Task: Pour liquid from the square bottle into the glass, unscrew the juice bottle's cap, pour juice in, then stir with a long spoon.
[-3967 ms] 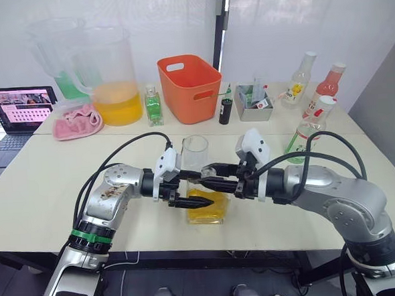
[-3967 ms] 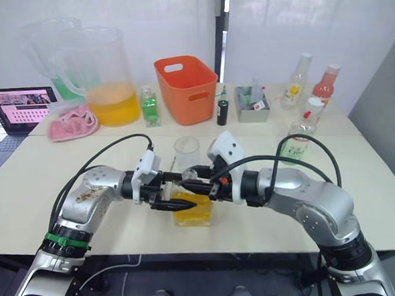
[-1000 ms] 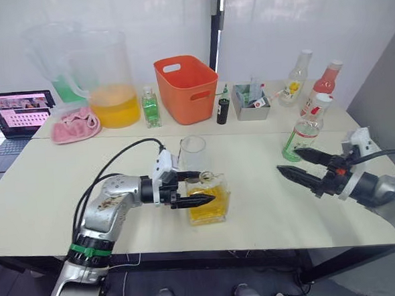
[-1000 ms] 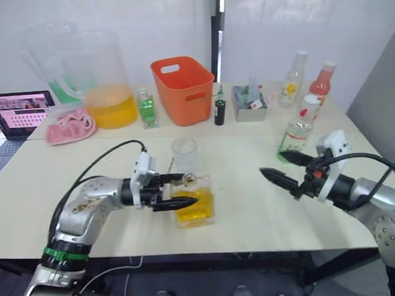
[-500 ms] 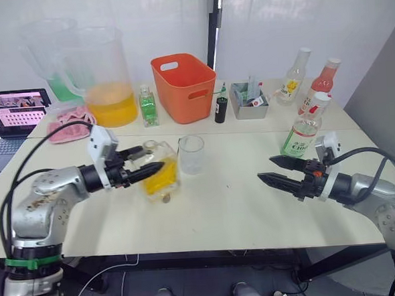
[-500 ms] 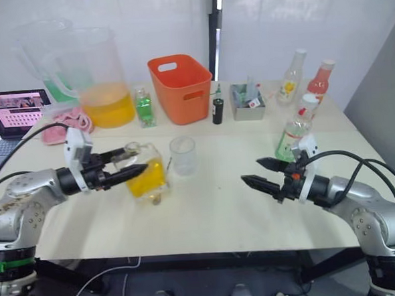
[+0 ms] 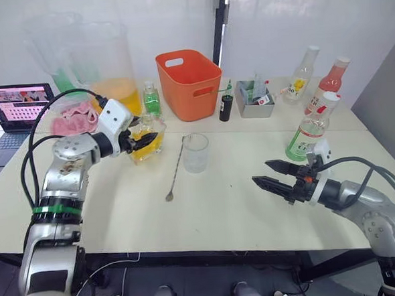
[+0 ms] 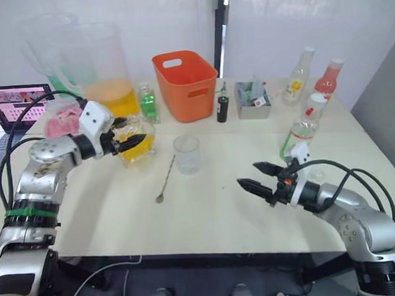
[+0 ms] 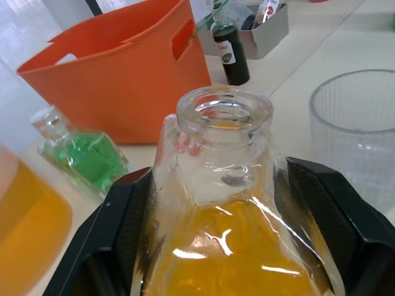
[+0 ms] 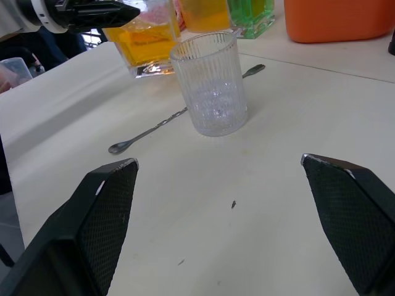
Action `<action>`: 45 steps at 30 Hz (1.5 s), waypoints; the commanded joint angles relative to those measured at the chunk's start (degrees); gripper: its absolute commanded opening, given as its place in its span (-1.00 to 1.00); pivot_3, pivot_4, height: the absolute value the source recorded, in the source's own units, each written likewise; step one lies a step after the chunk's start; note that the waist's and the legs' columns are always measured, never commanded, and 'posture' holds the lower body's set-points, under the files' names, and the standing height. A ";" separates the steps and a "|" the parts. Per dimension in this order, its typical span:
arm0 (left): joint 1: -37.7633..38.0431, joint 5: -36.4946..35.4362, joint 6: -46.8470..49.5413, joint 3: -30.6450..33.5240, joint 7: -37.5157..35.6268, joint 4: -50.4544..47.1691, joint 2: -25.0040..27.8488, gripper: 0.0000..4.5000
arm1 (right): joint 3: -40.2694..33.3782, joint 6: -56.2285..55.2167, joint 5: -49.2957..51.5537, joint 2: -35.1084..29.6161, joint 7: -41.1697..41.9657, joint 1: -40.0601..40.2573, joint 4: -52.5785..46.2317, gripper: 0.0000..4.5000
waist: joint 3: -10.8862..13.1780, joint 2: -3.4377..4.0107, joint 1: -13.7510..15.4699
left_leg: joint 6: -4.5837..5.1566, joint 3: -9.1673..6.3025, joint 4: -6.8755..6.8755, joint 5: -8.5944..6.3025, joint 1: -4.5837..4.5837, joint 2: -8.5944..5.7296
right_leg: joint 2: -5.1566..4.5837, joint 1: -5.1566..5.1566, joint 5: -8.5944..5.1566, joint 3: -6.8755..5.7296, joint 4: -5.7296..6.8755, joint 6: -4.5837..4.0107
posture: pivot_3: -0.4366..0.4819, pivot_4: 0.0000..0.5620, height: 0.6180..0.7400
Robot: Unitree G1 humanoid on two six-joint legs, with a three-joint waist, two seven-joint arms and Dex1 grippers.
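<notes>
The left gripper is pinching the squat, square-sided clear glass bottle of yellow liquid across its flat shoulders, one black finger pressing each side, and the bottle is sitting or hovering low over the cream table, beside the plain clear ribbed tumbler and apart from it; whether its base is touching the table I cannot tell. Its neck is standing open with no stopper. Being thick glass and roughly half full, it is probably heavy for its size, rigid, smooth and breakable, so the flat opposing faces below the neck are looking like the safest hold, kept firm as liquid shifts on tilting. The thin silver long-handled spoon is lying between bottle and tumbler. The right gripper is hovering with jaws spread wide and empty, near the tall clear green-labelled plastic bottle.
</notes>
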 commanded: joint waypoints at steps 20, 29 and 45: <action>-21.01 23.77 -38.09 -9.41 25.63 31.57 -10.84 0.24 | -6.20 1.28 3.20 2.14 -10.28 5.50 -12.43 0.99 | 0.02 -0.03 0.13 | -0.01 -0.03 -0.05 0.00 -0.08 -0.02 | 0.01 -0.03 0.01 0.01 0.01 0.16 | -0.05 -0.47 0.62; -21.14 32.80 -45.48 -15.05 32.86 32.75 -10.55 0.24 | -7.49 4.94 8.04 -0.77 -13.18 3.67 -16.67 0.99 | 0.02 -0.03 0.58 | -0.01 -0.03 -0.03 0.00 -0.09 -0.04 | -0.01 0.00 0.04 0.01 0.00 0.19 | -0.05 -0.47 0.62; -21.87 37.79 -47.03 -17.76 39.12 36.12 -9.95 0.24 | -6.92 3.71 7.10 -1.63 -14.63 1.86 -15.22 0.99 | 0.02 -0.03 1.13 | -0.01 -0.03 0.00 0.00 -0.09 -0.05 | -0.01 -0.01 0.06 0.02 0.03 0.22 | -0.05 -0.47 0.62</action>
